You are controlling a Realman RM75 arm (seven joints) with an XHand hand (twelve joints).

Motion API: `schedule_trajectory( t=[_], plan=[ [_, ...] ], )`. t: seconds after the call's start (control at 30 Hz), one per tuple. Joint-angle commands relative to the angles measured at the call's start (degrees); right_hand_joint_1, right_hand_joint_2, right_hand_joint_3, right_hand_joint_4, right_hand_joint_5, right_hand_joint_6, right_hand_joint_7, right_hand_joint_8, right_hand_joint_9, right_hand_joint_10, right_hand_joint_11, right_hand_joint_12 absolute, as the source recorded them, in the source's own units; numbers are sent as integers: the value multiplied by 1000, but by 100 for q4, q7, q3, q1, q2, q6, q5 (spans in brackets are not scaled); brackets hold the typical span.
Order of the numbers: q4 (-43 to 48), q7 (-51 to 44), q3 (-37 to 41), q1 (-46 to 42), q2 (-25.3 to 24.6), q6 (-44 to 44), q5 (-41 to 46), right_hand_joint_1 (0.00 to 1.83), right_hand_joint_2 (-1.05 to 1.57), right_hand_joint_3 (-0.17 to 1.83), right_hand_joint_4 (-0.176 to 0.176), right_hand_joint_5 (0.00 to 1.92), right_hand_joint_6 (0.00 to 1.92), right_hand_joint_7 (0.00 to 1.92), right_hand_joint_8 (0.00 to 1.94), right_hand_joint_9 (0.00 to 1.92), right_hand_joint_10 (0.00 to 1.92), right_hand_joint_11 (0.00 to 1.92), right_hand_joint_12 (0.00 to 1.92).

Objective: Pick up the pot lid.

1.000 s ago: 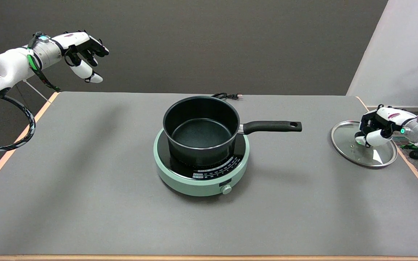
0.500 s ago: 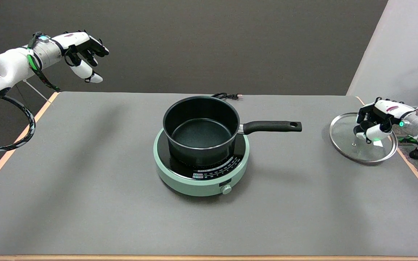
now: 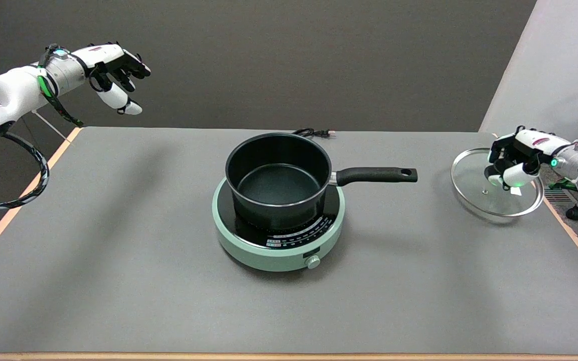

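The glass pot lid (image 3: 474, 188) with a metal rim hangs above the table near its right edge, casting a shadow below it. My right hand (image 3: 512, 160) grips the lid from above at its middle, fingers curled around the knob, which is hidden. The lid is roughly level. A black saucepan (image 3: 278, 176) with no lid stands on a mint-green induction cooker (image 3: 249, 240) at the table's centre, its handle (image 3: 377, 174) pointing right toward the lid.
The grey table (image 3: 118, 240) has an orange edge close to the right of the lid. A black power cord (image 3: 314, 133) lies behind the pan. The idle left hand (image 3: 116, 72) hangs in the air at the upper left.
My right hand has lifted the lid off the table and carried it up and slightly left. The pan and cooker have not moved.
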Motion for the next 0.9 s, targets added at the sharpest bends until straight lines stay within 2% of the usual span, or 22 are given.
schedule_trajectory(
  t=[0.03,0.27,0.73,0.9],
  plan=[
    [166,-1,593,93,34,-659,1193,1347,822,830,79,589,1217,807,1560,774,1838,651,1921],
    [213,-33,1025,196,82,-1410,1987,1348,818,837,87,600,1215,810,1561,777,1843,650,1921],
    [996,-41,1449,245,114,-1907,1940,1351,800,868,65,629,1187,819,1564,786,1861,680,1921],
    [1227,-41,1466,253,297,-1899,1988,1351,801,868,64,629,1185,819,1566,786,1863,669,1921]
  ],
)
